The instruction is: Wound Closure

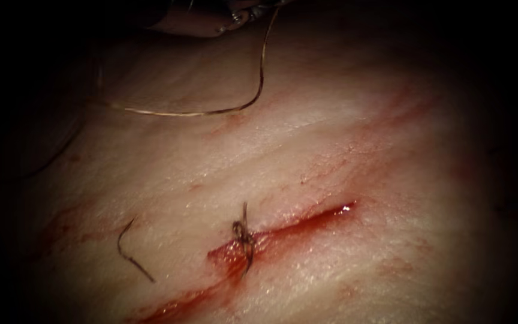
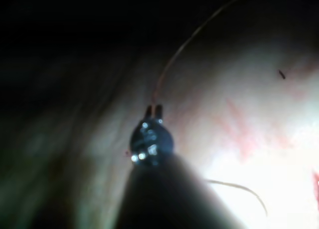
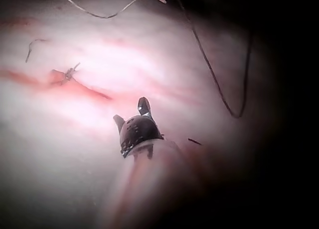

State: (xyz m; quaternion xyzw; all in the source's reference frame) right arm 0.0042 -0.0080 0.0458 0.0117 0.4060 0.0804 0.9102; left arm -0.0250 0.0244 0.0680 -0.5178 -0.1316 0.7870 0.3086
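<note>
The tissue point(image 1: 343, 120) carries a red cut point(image 1: 307, 225) running from lower left to upper right. A tied knot point(image 1: 244, 237) with short ends sits on the cut. At the far edge, my left tool point(image 1: 238, 15) is shut on the thread point(image 1: 259, 78), which curves down and then left across the tissue. The left wrist view shows those jaws point(image 2: 154, 110) closed on the thread point(image 2: 174, 54). My right tool point(image 3: 131, 114) hovers over the tissue on the right of the cut with its jaws open and nothing in them. I cannot tell where the needle is.
A loose cut piece of thread point(image 1: 130, 252) lies left of the cut. Red fluid point(image 1: 169, 309) streaks the tissue along the cut. A dark strand of thread point(image 3: 219, 89) hangs in a loop beyond my right tool.
</note>
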